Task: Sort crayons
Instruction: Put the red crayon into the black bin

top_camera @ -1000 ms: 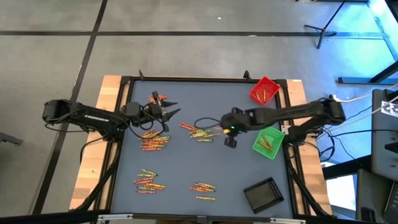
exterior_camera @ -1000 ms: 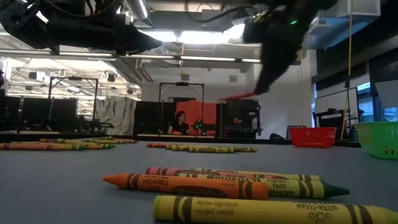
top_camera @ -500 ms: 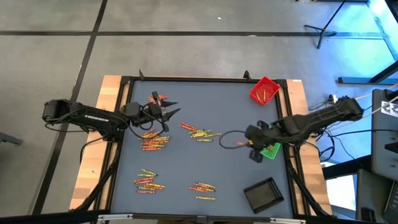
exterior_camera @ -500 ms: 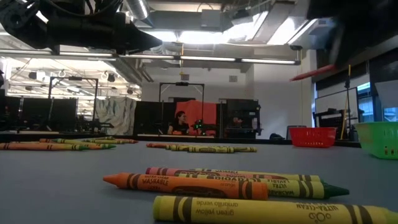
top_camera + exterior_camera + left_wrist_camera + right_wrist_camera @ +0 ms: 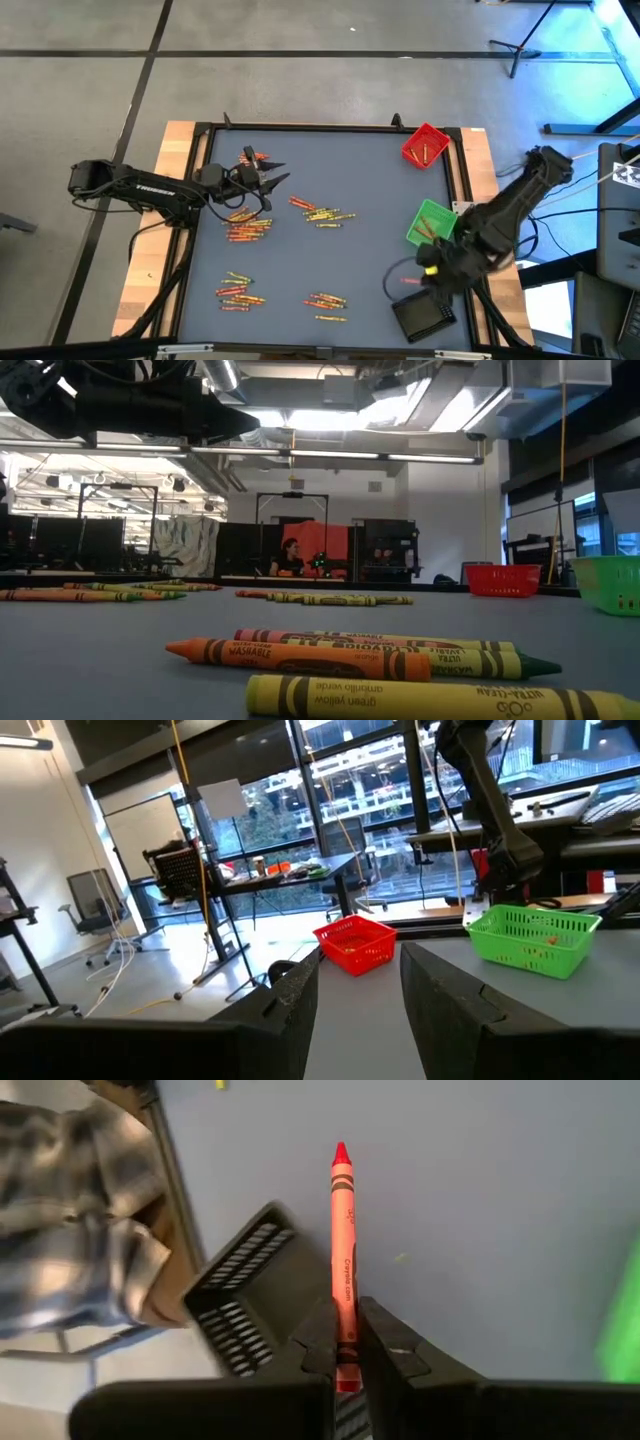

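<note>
- Right tool [image 5: 345, 1342] is clamped on a red crayon [image 5: 343, 1250]. The fingers [image 5: 318, 1342] pinch its blunt end and the pointed tip sticks out straight ahead of the tool.
- In the high view the right tool [image 5: 425, 277] is over the near right part of the surface [image 5: 370, 260], between the green tray [image 5: 431, 222] and the black tray [image 5: 422, 313], just above the black one.
- Right wrist view has the black tray [image 5: 245, 1300] directly beside and below the held crayon, with the grey surface [image 5: 480, 1200] behind the tip.
- Left tool [image 5: 272, 174] hangs over the far left area. Its two fingers [image 5: 290, 1010] stand apart with nothing between them.
- Loose crayons lie in clusters: a far-left group [image 5: 251, 157] next to the left tool, a group under it [image 5: 246, 226], a centre group [image 5: 320, 212], and two near groups [image 5: 238, 292] [image 5: 327, 303].
- Red tray [image 5: 425, 145] sits at the far right corner with a few crayons in it.
- Low view: orange crayon [image 5: 295, 657] and green-yellow crayon [image 5: 440, 700] lie closest to the camera, flat on the surface.
</note>
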Robot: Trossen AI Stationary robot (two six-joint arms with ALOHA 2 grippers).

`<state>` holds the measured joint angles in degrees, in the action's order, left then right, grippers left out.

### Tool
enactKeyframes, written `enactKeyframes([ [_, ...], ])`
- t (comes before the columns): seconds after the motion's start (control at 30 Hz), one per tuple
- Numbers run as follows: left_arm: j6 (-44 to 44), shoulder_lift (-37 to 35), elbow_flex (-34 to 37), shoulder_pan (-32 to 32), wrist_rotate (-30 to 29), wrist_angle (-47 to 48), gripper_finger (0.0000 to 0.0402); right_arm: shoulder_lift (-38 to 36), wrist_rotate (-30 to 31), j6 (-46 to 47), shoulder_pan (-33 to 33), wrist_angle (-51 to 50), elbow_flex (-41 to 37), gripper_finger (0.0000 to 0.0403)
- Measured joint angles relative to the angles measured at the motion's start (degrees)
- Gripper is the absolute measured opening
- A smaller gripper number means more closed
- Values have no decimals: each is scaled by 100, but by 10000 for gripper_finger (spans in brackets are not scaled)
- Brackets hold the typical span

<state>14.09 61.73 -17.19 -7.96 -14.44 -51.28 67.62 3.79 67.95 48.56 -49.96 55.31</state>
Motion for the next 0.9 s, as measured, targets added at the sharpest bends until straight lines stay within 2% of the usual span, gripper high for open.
enactKeyframes([
  [0.2,-34,0,0,0,-2,10,127,509,279,1279,990,441,2,21],
  [0.4,-289,2,0,2,35,113,128,1126,434,1907,1524,683,4,21],
  [0.6,-350,2,0,27,42,258,127,1560,525,2074,1593,667,4,21],
  [0.8,-349,2,0,103,43,261,127,1518,546,2533,1510,646,4,23],
  [0.9,-348,2,0,124,44,263,127,1494,649,2498,1401,639,6,38],
])
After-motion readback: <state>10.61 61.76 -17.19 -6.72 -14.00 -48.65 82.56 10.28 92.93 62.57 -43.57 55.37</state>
